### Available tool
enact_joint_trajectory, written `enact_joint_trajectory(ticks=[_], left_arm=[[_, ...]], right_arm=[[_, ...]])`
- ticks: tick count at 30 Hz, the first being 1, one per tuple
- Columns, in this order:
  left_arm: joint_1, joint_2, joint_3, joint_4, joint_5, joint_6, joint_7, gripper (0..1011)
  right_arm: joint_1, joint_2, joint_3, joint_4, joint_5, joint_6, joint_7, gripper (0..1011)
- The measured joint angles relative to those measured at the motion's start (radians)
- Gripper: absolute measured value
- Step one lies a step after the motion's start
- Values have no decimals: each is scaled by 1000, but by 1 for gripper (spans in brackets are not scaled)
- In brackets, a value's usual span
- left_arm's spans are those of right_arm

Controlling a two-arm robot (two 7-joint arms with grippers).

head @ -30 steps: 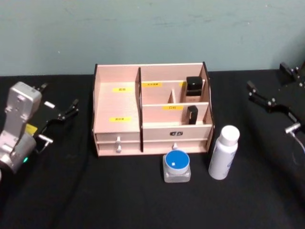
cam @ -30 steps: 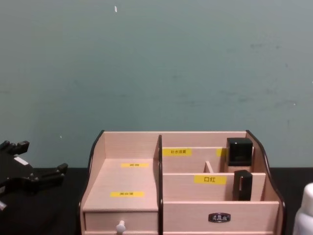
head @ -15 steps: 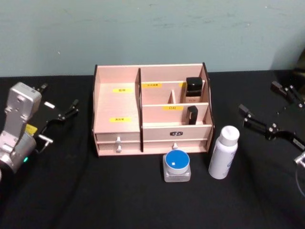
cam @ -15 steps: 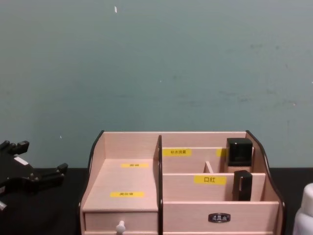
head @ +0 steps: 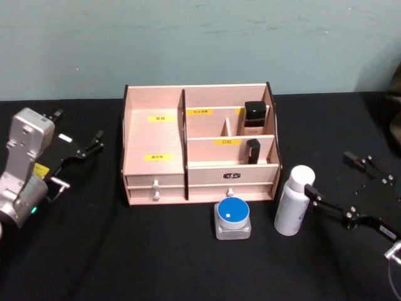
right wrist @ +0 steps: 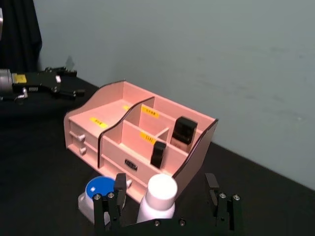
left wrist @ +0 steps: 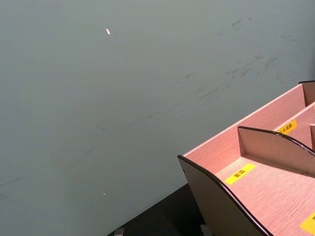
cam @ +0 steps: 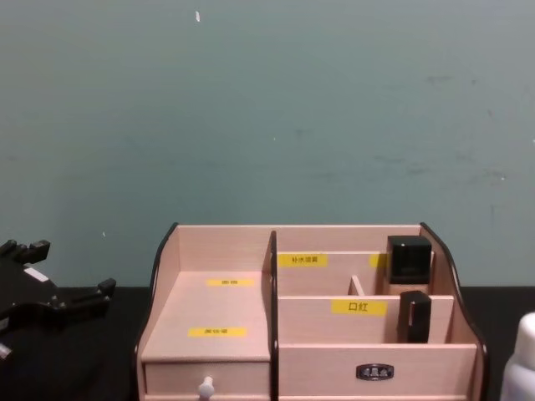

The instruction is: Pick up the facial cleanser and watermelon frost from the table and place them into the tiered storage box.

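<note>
Straddling facial cleanser (right wrist: 160,196) cap — right gripper (right wrist: 165,180), jaws apart, wrist view | left gripper (head: 80,124) parked table-left, jaws apart

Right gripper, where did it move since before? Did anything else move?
The right gripper, open, swung in from the far right to just beside the facial cleanser, not gripping it. The cleanser, watermelon frost, tiered storage box and left gripper stayed put.

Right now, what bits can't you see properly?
Facial cleanser: chest view, lower body cut off by the edge.
Watermelon frost: right wrist view, one side behind the right gripper, jaws open beside the cleanser.
Tiered storage box: drawers shut, insides hidden; head view labels too small to read.
Left gripper, parked left of box: chest view, cut by edge.
</note>
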Motion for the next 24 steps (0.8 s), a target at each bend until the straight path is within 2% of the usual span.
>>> enact_joint_trajectory(ticks=[11,24], left_arm=[[0,0,0,0,0,0,0,1001],[0,0,0,0,0,0,0,1001]], right_arm=[[7,-33,-17,44,-12,24,24,1000],[48,-88,-51,136,-14,43,73,1000]])
